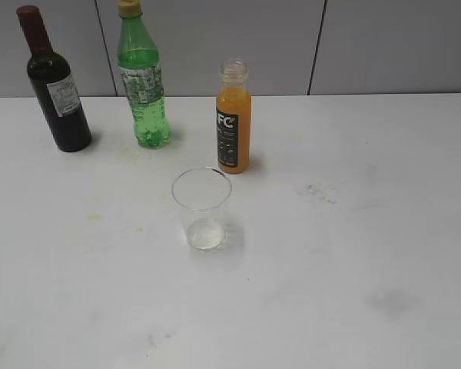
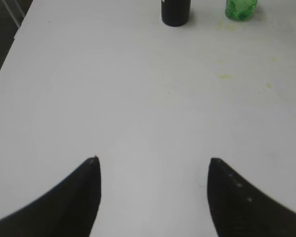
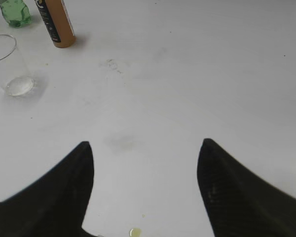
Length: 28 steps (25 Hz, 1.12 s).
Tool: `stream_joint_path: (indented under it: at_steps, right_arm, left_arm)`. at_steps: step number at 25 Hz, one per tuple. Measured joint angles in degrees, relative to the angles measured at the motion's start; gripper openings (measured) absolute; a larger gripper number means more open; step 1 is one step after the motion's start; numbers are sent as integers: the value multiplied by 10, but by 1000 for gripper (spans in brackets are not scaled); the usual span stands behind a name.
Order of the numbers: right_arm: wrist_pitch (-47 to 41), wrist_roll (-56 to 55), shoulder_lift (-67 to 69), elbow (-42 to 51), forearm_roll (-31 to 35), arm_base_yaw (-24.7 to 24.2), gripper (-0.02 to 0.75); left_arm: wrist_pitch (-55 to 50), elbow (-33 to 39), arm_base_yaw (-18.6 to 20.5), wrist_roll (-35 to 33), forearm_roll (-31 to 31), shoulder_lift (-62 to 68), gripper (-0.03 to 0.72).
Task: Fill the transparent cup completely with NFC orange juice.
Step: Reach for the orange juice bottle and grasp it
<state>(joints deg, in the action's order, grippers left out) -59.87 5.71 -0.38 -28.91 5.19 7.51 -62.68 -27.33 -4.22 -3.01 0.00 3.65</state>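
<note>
NFC orange juice (image 1: 235,127) sat in its small uncapped clear bottle on the white surface (image 1: 353,231), just behind the empty transparent plastic cup (image 1: 202,207). Both the left pincer (image 2: 154,170) and the right pincer (image 3: 145,153) were spread wide, released, grasping nothing above bare surface.

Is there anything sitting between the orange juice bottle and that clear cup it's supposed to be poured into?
Nothing visible does. The orange juice bottle stands just behind the transparent cup with only bare table between them. The green bottle and the wine bottle stand off to the left.
</note>
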Motion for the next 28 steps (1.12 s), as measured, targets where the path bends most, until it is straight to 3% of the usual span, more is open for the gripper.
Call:
stream_joint_path:
  at_steps: [4,8,13,22,28]
  right_arm:
    - [0,0,0,0,0,0,507]
    - [0,0,0,0,0,0,507]
    - [0,0,0,0,0,0,507]
    - [0,0,0,0,0,0,507]
    - [0,0,0,0,1,0,507]
  left_arm:
    - [0,0,0,0,0,0,536]
    - [10,-5,0,0,-18,6,632]
    - [100,-16,0,-30,-44,56,661]
    - [300,-16,0,-333,-292,298,648]
    - [303,-56,1,-655,-595,487,638]
